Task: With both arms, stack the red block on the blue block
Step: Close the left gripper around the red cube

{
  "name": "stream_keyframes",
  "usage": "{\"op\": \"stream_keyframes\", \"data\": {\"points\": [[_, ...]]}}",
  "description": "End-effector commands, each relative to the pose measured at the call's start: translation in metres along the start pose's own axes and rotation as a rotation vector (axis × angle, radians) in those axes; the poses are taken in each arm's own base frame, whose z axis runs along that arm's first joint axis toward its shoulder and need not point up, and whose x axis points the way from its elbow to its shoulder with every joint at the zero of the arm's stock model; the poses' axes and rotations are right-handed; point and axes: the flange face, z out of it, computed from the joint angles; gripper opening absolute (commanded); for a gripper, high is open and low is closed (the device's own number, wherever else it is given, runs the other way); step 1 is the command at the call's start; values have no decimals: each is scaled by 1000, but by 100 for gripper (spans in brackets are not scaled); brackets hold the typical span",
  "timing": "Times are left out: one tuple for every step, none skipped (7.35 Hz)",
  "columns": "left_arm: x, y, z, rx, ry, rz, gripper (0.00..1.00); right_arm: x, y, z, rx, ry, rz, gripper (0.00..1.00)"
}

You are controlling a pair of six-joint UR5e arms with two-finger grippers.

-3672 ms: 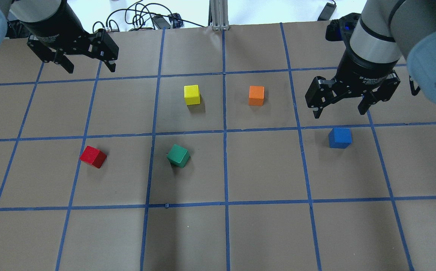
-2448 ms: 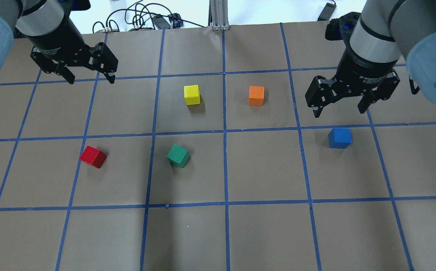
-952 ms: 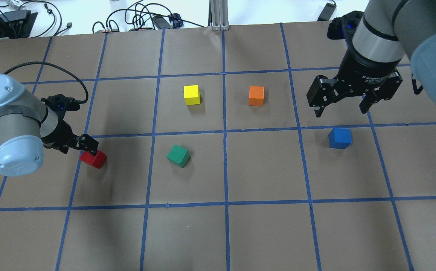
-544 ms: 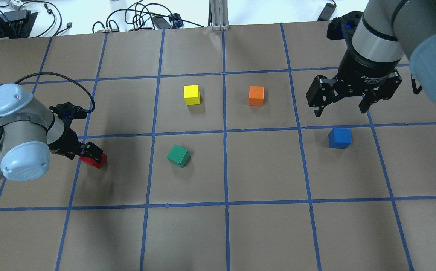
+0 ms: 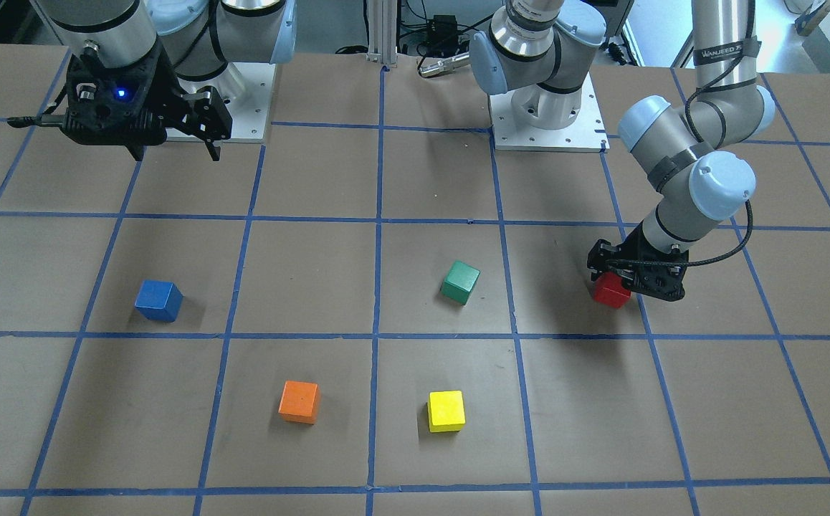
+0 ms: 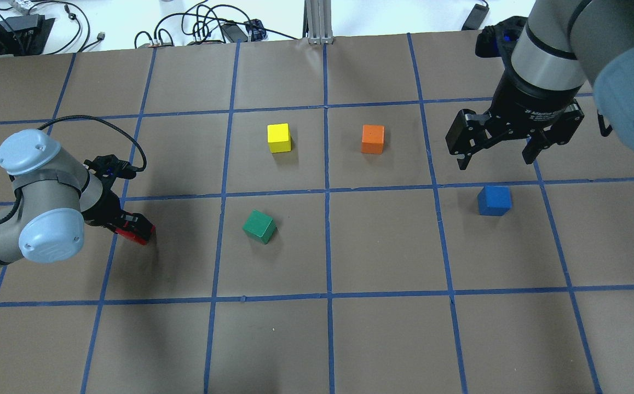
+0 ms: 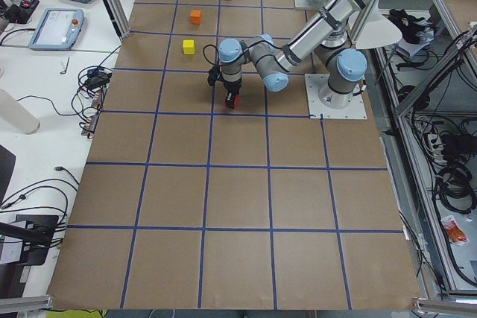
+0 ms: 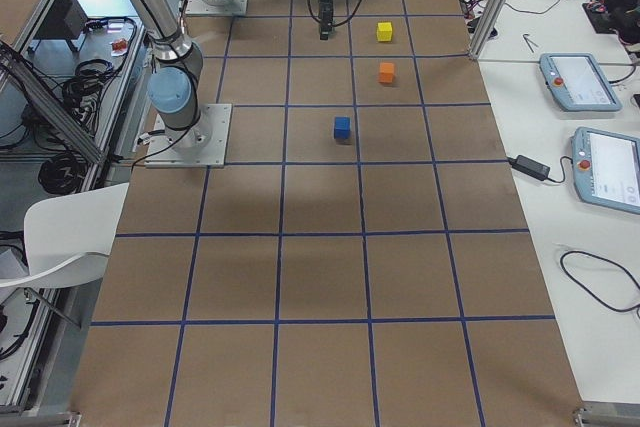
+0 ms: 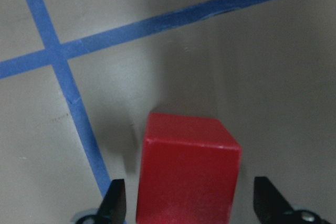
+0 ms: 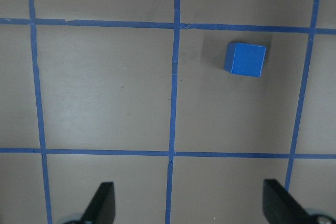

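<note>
Fingers, left: the left fingers (image 9: pixel 116 203) stand apart on either side of the red block (image 9: pixel 186 171), with a thin gap showing on each side, so nothing is gripped yet.
Fingers, right: the right fingers (image 10: pixel 102 203) are spread wide and hold nothing. They hang over bare desk (image 6: pixel 382 339), with the blue block (image 6: pixel 494 200) ahead of them, not between them.
Just changed: over the last few seconds the left arm (image 6: pixel 49 219) swung from the far corner down to the red block. In the last half second it sank until its tips reached the block's sides. The right arm (image 6: pixel 547 60) has hardly moved, and no block has shifted.
Meaning for the task: the approach looks finished. Closing on the red block seems the step in hand, with lift, carry and stacking all still to do.
Edges: the red block lies just beside a tape line (image 9: pixel 79 114) and well in from the desk's border. The blue block is also well inside.
Open room: the green block (image 6: pixel 259 226) sits between the two, well apart from each, so a carry should go over it. The yellow block (image 6: pixel 278 138) and orange block (image 6: pixel 373 139) lie off to the far side.
Risk: the right arm hanging near the blue block may crowd the placing.
</note>
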Motion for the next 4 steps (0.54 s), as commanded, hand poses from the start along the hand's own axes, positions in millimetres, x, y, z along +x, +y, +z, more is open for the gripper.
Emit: {"op": "stream_keyframes", "data": {"points": [[1, -3, -1, 5, -10, 11, 3, 0, -1, 1, 0, 3, 2, 100], [1, -4, -4, 10, -16, 9, 0, 1, -1, 1, -2, 3, 5, 100], [0, -5, -13, 31, -33, 5, 0, 1, -1, 1, 0, 3, 5, 100], [1, -12, -27, 57, -47, 11, 0, 1, -1, 1, -2, 6, 2, 100]]}}
